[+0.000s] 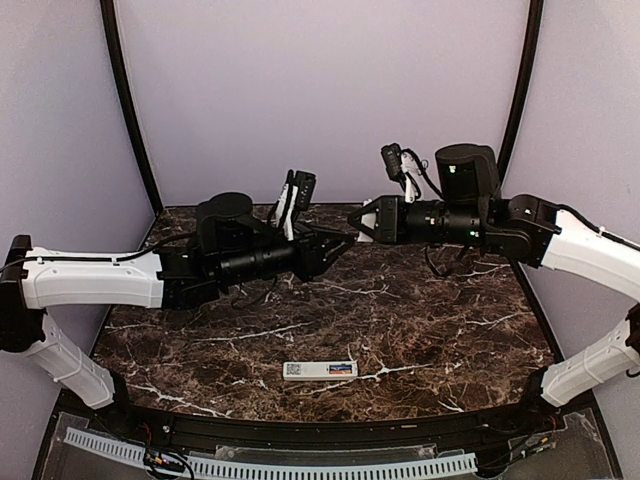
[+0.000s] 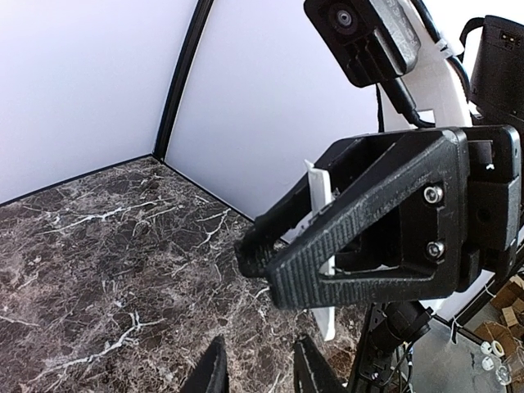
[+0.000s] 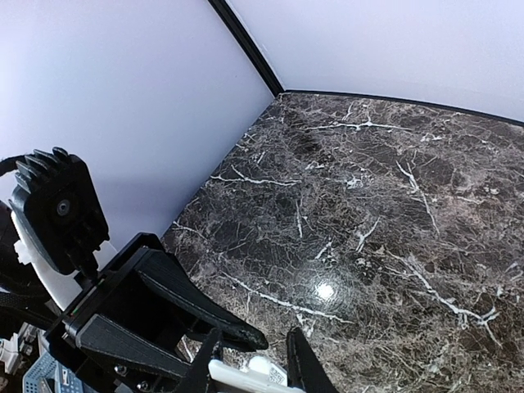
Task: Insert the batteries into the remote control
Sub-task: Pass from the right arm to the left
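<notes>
The left arm (image 1: 90,278) reaches in from the left over the dark marble table (image 1: 430,330). The left gripper (image 1: 345,243) is raised above the table's middle. Its fingers (image 2: 214,370) stand a little apart with nothing between them.

Nearer the front edge, just left of centre, the remote control (image 1: 320,369) lies flat on the table, well apart from both grippers. A blue and orange-red patch at its right end looks like the batteries (image 1: 342,368), though it is too small to tell how they sit.

Just beside the left gripper, tip to tip, the right gripper (image 1: 352,218) is closed on a thin white plastic strip (image 2: 320,196), which stands upright between its fingers. The right arm (image 1: 590,250) stretches back to the right.
</notes>
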You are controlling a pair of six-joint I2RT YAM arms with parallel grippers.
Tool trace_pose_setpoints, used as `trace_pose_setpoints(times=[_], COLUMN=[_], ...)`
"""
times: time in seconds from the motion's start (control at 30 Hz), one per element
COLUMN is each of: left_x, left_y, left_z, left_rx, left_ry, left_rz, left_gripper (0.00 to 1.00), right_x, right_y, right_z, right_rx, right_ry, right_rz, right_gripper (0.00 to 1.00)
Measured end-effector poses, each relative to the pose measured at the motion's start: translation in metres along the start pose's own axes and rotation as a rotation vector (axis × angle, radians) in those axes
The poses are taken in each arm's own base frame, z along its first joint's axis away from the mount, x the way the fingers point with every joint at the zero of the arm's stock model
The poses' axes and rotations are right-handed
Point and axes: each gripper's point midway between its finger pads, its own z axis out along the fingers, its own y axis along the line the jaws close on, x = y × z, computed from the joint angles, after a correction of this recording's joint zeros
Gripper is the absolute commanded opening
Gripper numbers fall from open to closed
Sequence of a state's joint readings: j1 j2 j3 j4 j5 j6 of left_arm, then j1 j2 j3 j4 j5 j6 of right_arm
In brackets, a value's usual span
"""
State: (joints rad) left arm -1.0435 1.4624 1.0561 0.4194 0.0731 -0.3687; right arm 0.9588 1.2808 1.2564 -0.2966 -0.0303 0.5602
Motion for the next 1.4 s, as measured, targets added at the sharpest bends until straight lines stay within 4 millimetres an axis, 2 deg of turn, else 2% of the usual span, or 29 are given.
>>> trace_pose_setpoints(times=[0.47,0.77,1.03,1.27,1.4], left_x=[0.004,0.006,0.012,0.011,0.001], left_y=[-0.009,-0.012,-0.028,-0.026,-0.026], left_z=[0.011,0.010,0.008,0.009,0.010], left_rx=[0.062,0.092,0.173,0.162,0.147], left_ry=[0.030,0.042,0.066,0.061,0.035], left_rz=[0.025,0.074,0.111,0.121,0.116], left_gripper=[0.30,0.42,0.54,0.42,0.38], right_x=[0.001,-0.002,-0.007,-0.003,0.001], right_y=[0.002,0.002,0.001,0.000,0.000], right_z=[0.000,-0.009,-0.012,-0.007,-0.003], right_rx=[-0.008,0.004,0.014,0.014,0.009], right_ry=[0.005,-0.008,-0.027,-0.012,0.006], right_rz=[-0.002,-0.015,-0.023,-0.022,-0.021], right_gripper=[0.00,0.00,0.00,0.00,0.00])
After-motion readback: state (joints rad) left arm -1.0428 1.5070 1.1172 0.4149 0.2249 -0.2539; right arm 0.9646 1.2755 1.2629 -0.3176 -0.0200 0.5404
